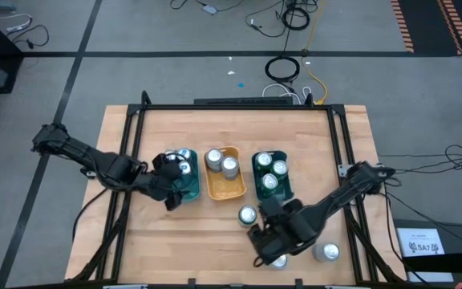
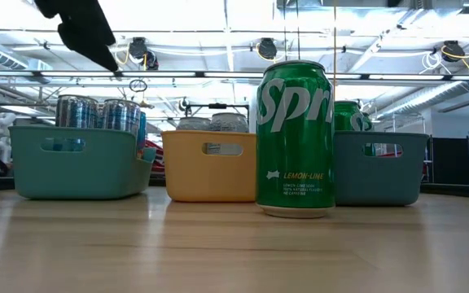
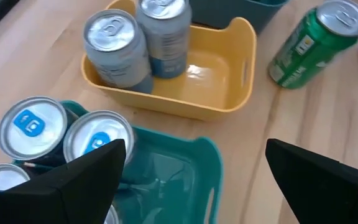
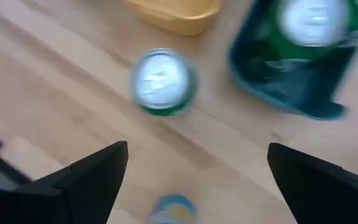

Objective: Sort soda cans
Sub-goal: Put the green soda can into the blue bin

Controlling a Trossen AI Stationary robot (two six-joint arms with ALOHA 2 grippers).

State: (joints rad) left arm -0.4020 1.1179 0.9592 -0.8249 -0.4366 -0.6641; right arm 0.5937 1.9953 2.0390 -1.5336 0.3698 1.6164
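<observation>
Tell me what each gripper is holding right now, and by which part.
Nothing is held. The left gripper hangs open over the teal tray; the right gripper is open above the table, short of the green can.

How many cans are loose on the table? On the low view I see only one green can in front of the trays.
Observer: Three. Besides your green can, a silver-topped can and a second can stand near the table's front edge, by the right arm.
Operator: Is the right gripper holding anything?
Observer: No. The right gripper is open and empty, above bare table short of the green can.
Operator: And the left?
Observer: The left gripper is open and empty, over the teal tray.
</observation>
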